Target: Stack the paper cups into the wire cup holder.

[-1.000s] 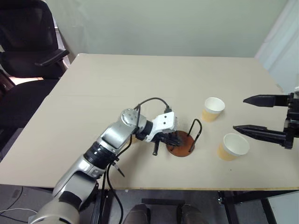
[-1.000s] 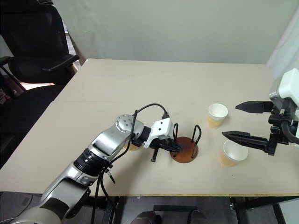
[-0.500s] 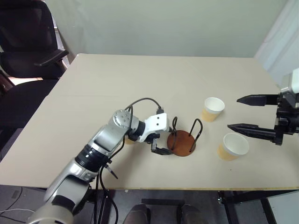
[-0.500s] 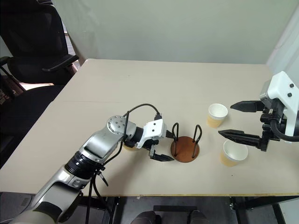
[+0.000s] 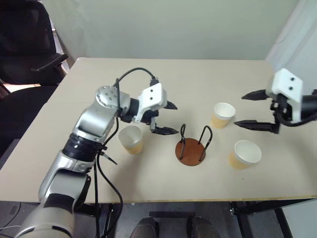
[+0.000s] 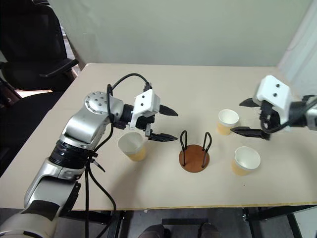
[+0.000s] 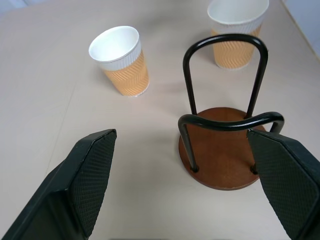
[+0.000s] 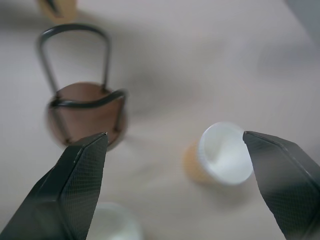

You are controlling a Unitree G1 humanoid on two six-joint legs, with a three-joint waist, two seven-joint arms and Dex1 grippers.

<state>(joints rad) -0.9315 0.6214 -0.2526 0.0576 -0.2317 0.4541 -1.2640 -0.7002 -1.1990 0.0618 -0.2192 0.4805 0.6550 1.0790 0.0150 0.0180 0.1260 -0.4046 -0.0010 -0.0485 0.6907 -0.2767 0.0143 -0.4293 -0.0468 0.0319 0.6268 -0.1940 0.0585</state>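
Near the table's (image 5: 99,74) front edge, the wire cup holder (image 5: 191,151) stands upright, its two black loops rising from a round reddish-brown disc, empty. Three ribbed tan paper cups (image 5: 131,139) stand mouth-up: one left, two right. Left gripper (image 5: 168,118) hovers spread and empty; right gripper (image 5: 253,109) likewise. Along the left wrist, textured black fingers (image 7: 85,175) flank the holder.

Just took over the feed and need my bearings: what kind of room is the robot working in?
Probably an office or a plain lab room: a bare beige table with a black office chair pulled up at its far left corner, a pale blank wall behind it, and loose cables on the floor.
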